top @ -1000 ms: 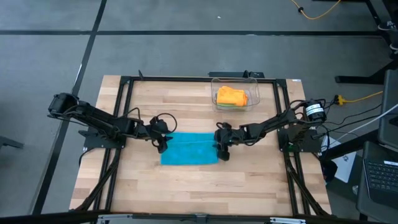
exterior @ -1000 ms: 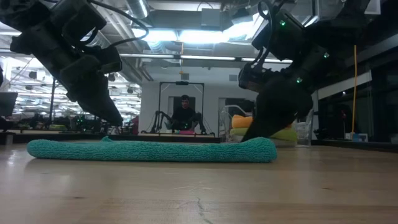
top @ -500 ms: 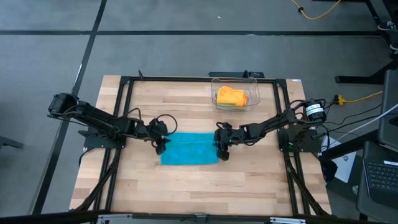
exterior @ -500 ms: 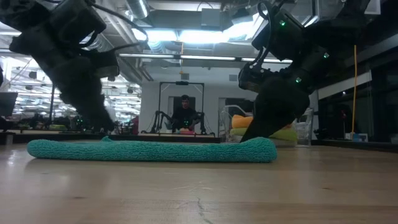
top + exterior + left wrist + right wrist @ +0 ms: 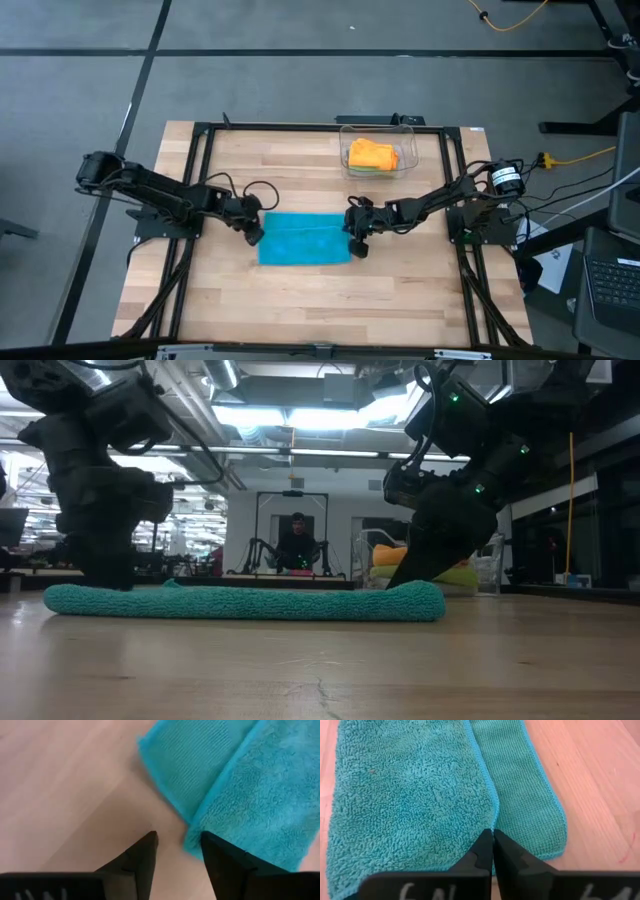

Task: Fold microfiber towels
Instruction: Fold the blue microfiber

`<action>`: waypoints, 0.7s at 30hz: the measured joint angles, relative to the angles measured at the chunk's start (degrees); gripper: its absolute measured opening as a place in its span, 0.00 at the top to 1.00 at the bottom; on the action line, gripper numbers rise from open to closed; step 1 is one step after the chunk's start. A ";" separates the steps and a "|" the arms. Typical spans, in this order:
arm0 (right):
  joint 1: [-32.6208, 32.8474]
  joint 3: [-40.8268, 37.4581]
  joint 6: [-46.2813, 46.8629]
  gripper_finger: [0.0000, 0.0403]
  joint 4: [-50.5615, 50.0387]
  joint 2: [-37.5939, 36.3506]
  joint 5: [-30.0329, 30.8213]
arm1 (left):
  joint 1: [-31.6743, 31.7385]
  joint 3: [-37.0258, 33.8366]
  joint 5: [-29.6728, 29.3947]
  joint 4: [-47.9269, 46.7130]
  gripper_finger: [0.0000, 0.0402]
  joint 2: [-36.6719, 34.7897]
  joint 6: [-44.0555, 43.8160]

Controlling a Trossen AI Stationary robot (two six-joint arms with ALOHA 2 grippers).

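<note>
Table (image 5: pixel 300 310): wood-slat top in a black frame, both arms reaching in toward the middle.

Teal towel (image 5: pixel 304 240) is lying flat between the two grippers, folded once. The fluffy looped side is facing up over most of it, and a strip of the finer ribbed side is showing along one long edge where the top layer stops short. Edges are roughly straight, and the low view shows it as a thin, even roll-like slab (image 5: pixel 240 601).

Clear bin (image 5: pixel 379 155) is sitting well beyond the right gripper, toward the far table edge, holding the orange towel (image 5: pixel 371 154) bunched on top, with a bit of lime green showing under it.

Left gripper (image 5: pixel 252 230) is sitting at the towel's left end, fingers (image 5: pixel 142 857) spread apart, hovering at the corner of the upper layer; not gripping.

Right gripper (image 5: pixel 355 243) is sitting at the towel's right end, fingers (image 5: pixel 482 851) pressed together right on the edge of the top layer; whether fabric is caught between them is unclear.
</note>
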 joint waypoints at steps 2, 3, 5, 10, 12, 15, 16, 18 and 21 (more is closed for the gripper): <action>0.00 -0.02 -0.05 0.98 -0.02 0.00 0.00 | 0.10 -0.01 0.39 -0.99 0.61 -0.04 -0.60; 0.00 -0.02 -0.05 0.98 -0.04 0.00 0.00 | 0.11 -0.11 0.39 -0.59 0.61 -0.04 -0.62; 0.00 -0.02 -0.05 0.99 -0.04 0.00 0.00 | 0.12 -0.20 0.87 1.10 0.61 -0.02 -0.77; 0.00 -0.02 -0.10 0.98 -0.04 0.00 0.00 | 0.06 -0.29 4.01 2.97 0.61 0.16 -1.15; 0.00 -0.02 -0.17 0.98 -0.04 0.00 -0.01 | 0.08 -0.31 4.49 3.13 0.61 0.18 0.01; 0.00 -0.02 -0.21 0.98 -0.04 0.00 -0.02 | 0.06 -0.33 4.56 3.32 0.61 0.18 2.70; 0.00 -0.02 -0.24 0.98 -0.04 0.00 -0.02 | 0.06 -0.33 4.27 3.34 0.61 0.18 3.51; 0.00 -0.02 -0.28 0.98 -0.04 0.00 -0.02 | 0.02 -0.33 2.85 3.59 0.62 0.20 4.87; 0.00 -0.02 -0.29 0.98 -0.04 0.00 -0.02 | 0.09 -0.33 0.14 3.99 0.64 0.20 5.56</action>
